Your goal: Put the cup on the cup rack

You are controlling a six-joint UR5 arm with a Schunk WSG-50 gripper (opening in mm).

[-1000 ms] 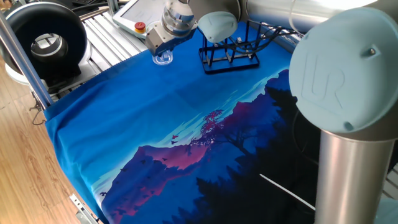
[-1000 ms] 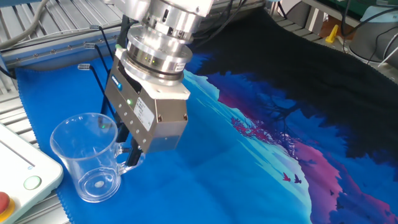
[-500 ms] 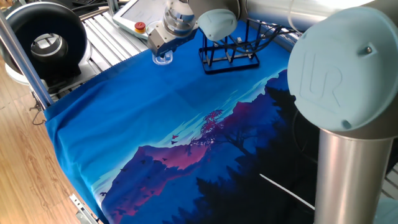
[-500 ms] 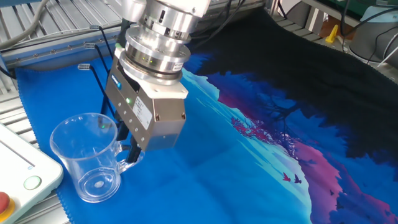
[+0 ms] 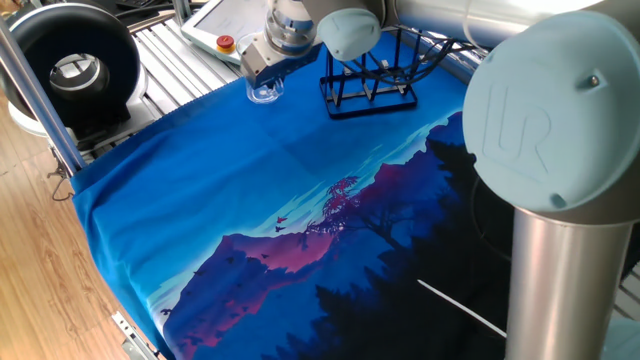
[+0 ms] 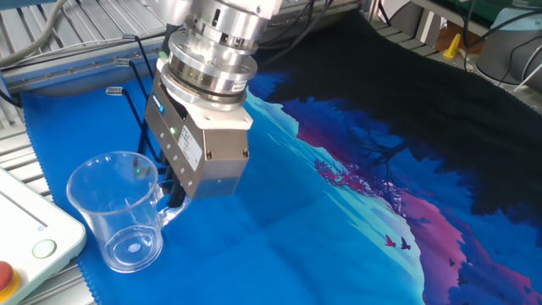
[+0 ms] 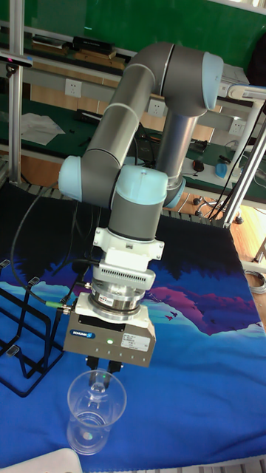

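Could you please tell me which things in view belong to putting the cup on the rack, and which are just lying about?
Part of the job:
- cup, upright on the blue cloth
- black wire rack
- pincer, at the cup's handle

Just lying about:
- white pendant with a red button
- black round fan

Landmark: cup rack (image 5: 367, 88), black wire, upright pegs, standing near the far edge of the blue cloth (image 5: 250, 200). Toward the camera from the rack in the one fixed view: wide open cloth, nothing on it, free passage. To the rack's side along the far edge: the cup (image 6: 118, 212) stands upright, with the gripper (image 6: 175, 202) down at its handle; gap between cup and rack narrow, taken up by the gripper body. Beyond the cup, away from the rack: white pendant (image 5: 225, 25) with red button, off the cloth on the slatted surface. Black cables (image 7: 44, 295) hang over the rack.
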